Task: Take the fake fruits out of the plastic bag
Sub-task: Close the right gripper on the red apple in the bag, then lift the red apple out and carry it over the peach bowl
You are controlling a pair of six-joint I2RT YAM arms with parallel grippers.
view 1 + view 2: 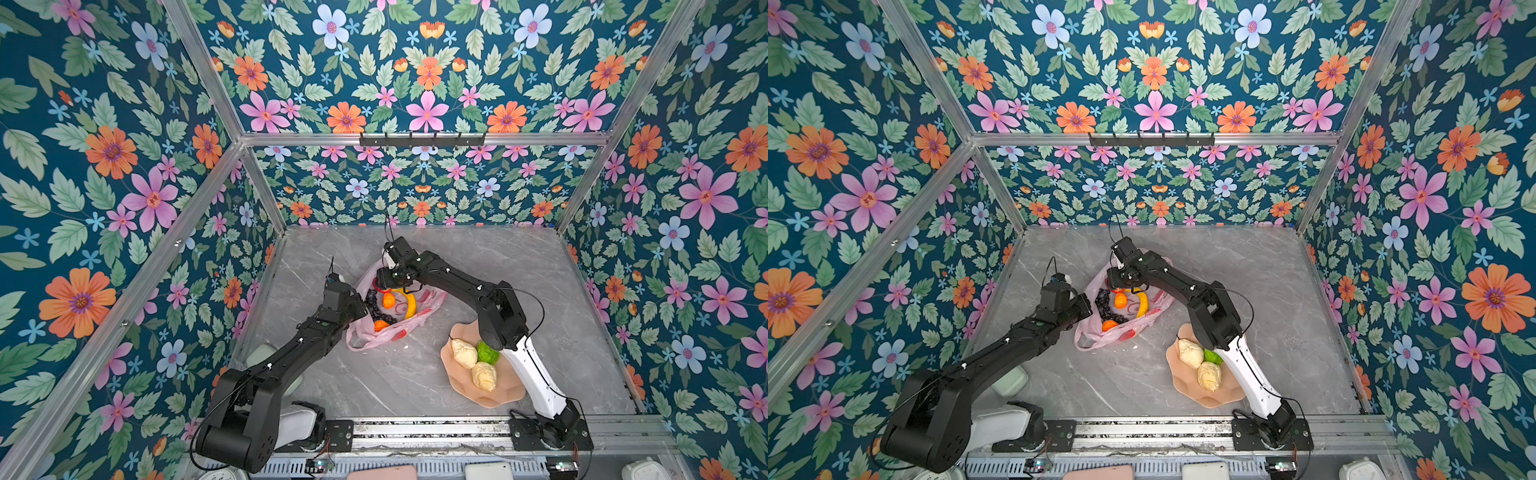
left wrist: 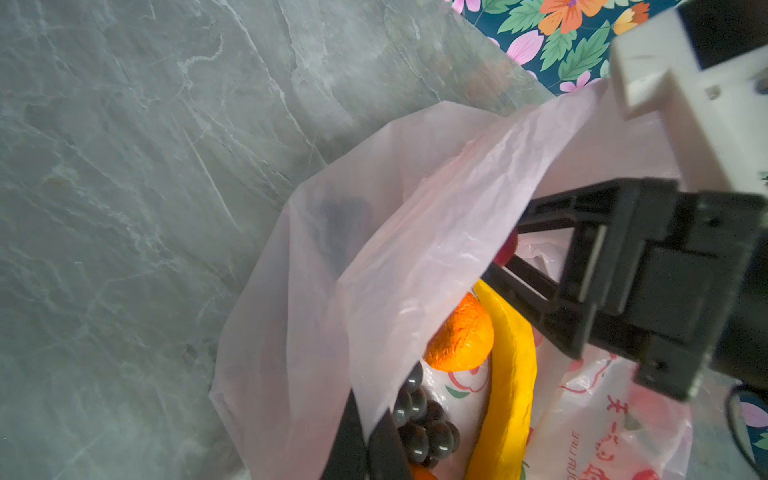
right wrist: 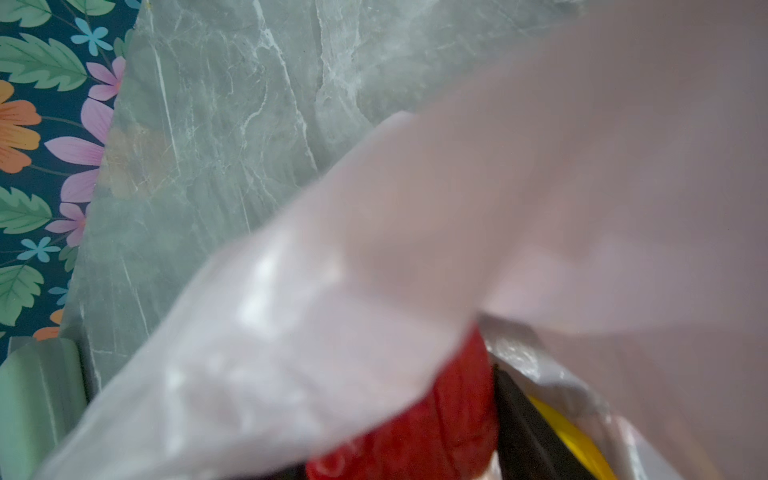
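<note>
I see the thin, crinkly pink plastic bag (image 1: 365,337) lying open on the grey marble table (image 1: 478,266). Inside are a yellow banana (image 1: 410,305), purple grape bunch (image 1: 376,309) and two oranges (image 1: 388,300). The left gripper (image 2: 365,440) pinches its rim. The right gripper (image 2: 507,247) straddles a bumpy red fruit (image 3: 436,415); I can't tell if it grips. The scalloped peach plate (image 1: 505,399) holds two cream lumps (image 1: 463,353) and a green fruit (image 1: 487,352).

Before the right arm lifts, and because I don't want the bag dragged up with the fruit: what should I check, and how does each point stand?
1. Left gripper shut on the plastic bag rim: ok.
2. Bag mouth open, with banana, orange and grapes exposed: ok.
3. Right gripper straddles the red fruit: ok.
4. Grip on it firm: cannot tell.
5. Film clear of the right jaws: cannot tell.
6. Free room on the plate: ok.
</note>
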